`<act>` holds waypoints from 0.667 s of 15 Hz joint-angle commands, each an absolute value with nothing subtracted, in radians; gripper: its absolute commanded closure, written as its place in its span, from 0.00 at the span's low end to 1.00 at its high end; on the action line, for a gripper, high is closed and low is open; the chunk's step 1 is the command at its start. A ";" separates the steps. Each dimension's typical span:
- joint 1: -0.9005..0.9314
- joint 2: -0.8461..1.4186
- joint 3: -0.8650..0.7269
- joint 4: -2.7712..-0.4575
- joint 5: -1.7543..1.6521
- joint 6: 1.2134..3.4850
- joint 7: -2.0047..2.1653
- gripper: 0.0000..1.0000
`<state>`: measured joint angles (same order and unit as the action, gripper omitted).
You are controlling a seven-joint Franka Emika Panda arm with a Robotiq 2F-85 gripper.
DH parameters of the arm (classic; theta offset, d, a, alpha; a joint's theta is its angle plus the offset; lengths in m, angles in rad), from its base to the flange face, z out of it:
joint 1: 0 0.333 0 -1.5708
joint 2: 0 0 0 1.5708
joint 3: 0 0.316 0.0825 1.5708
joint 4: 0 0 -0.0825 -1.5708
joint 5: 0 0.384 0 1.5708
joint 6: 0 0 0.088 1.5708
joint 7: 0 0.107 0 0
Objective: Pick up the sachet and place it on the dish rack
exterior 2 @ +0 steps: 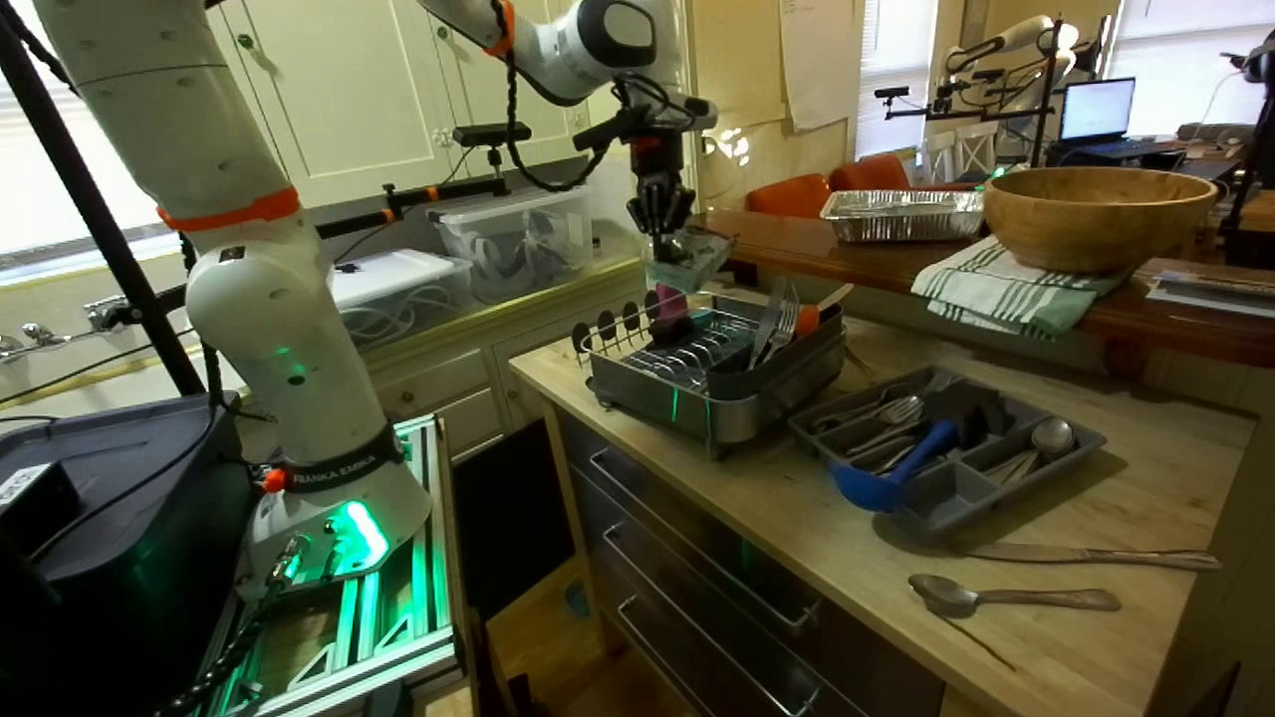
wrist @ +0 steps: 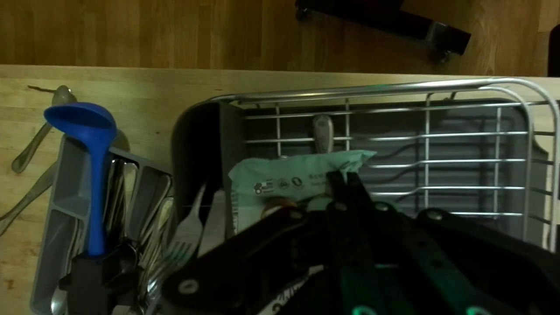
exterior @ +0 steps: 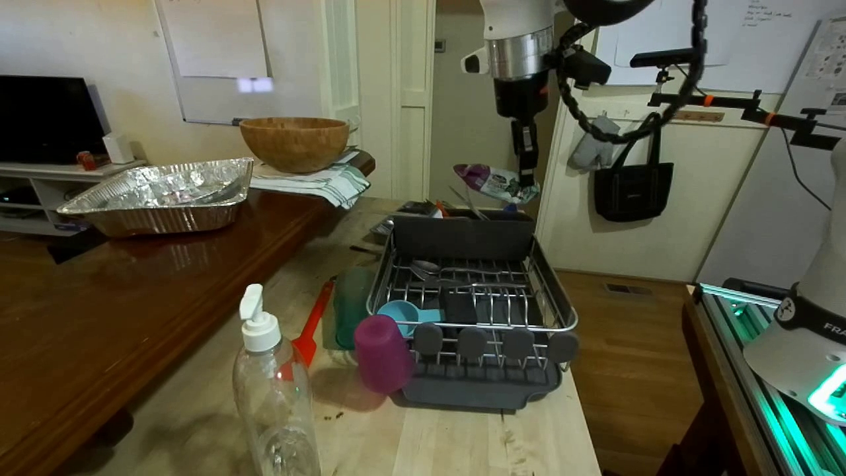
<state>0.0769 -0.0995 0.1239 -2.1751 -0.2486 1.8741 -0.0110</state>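
pick-up: judged complete. the fingers [wrist: 337, 188] are closed together, pinching the sachet [exterior: 496, 184] near one end. sachet location: in the air, apart from the dish rack [exterior: 479, 393] and over it in the wrist view. placement: outstanding. left to do, in my judgement: lower, release, withdraw.

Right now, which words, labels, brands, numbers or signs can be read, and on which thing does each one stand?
"FRANKA EMIKA": dark band at the robot base.
Too small or blurred to read:
sachet: print and signs
round emblem on that band
black bag: label
whiteboard: handwriting
black box: white label
wall sheet: print
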 commanded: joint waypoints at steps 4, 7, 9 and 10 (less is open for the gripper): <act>0.149 -0.112 0.189 -2.230 -0.207 1.896 0.157 0.99; 0.120 -0.018 0.152 -2.174 -0.228 1.879 0.122 0.99; 0.103 0.065 0.120 -2.113 -0.199 1.875 0.031 0.99; 0.100 0.122 0.113 -2.069 -0.182 1.867 -0.008 0.99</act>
